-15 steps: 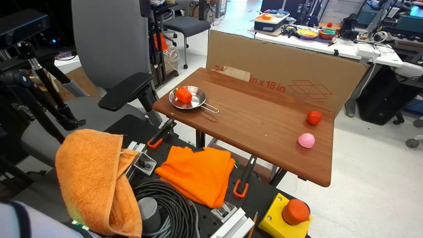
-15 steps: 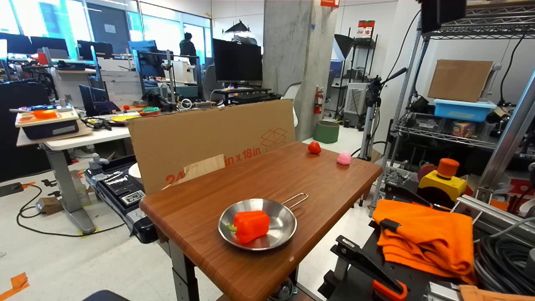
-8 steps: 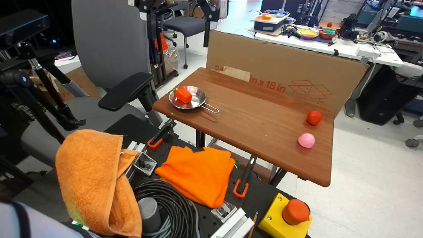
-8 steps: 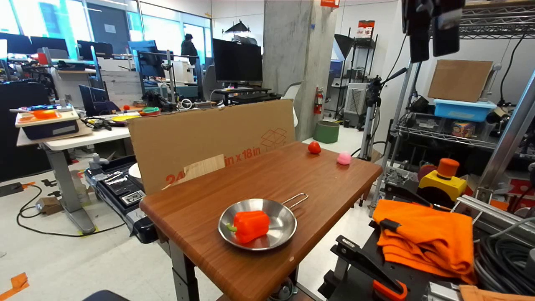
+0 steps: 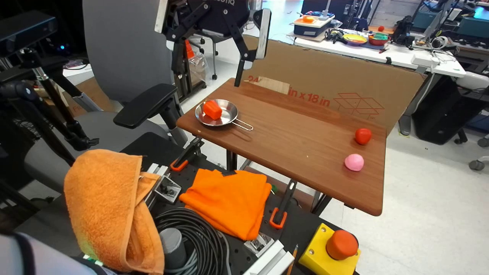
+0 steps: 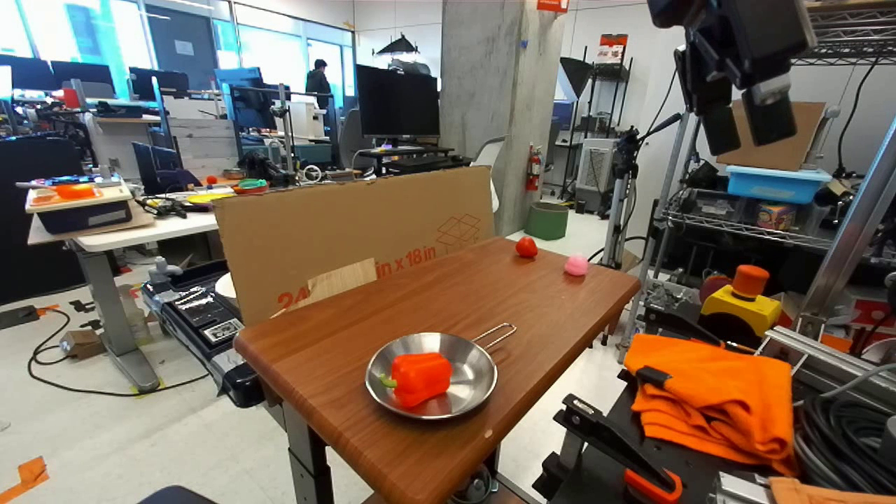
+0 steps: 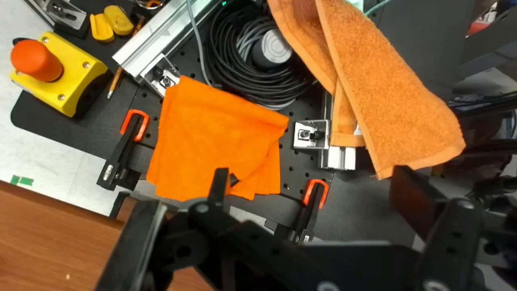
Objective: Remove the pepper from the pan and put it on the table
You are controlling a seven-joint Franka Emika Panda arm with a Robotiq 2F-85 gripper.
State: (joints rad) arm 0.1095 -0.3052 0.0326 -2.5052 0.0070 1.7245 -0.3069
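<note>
The red-orange pepper (image 5: 212, 110) rests on its side inside the silver pan (image 5: 230, 113); its green stem shows in an exterior view, where the pepper (image 6: 422, 379) is nearer. That pan (image 6: 470, 383) sits at one end of the brown table (image 6: 392, 308), its wire handle pointing along the tabletop. My gripper (image 5: 207, 79) hangs in the air well above the table, apart from pan and pepper. Its fingers stand wide apart with nothing between them, as the wrist view of the gripper (image 7: 312, 169) also shows. Pepper and pan are out of the wrist view; a corner of the table (image 7: 52, 238) appears there.
A red round object (image 5: 363, 136) and a pink ball (image 5: 354, 162) lie at the table's far end from the pan. A cardboard wall (image 5: 324, 72) lines one long side. Alongside are a folded orange cloth (image 7: 218, 141), black clamps, coiled cable (image 7: 250, 76) and a yellow button box (image 7: 68, 76).
My gripper has come down into both exterior views from the top edge, its jaws wide throughout. Pepper, pan and the other tabletop things have stayed in place.
</note>
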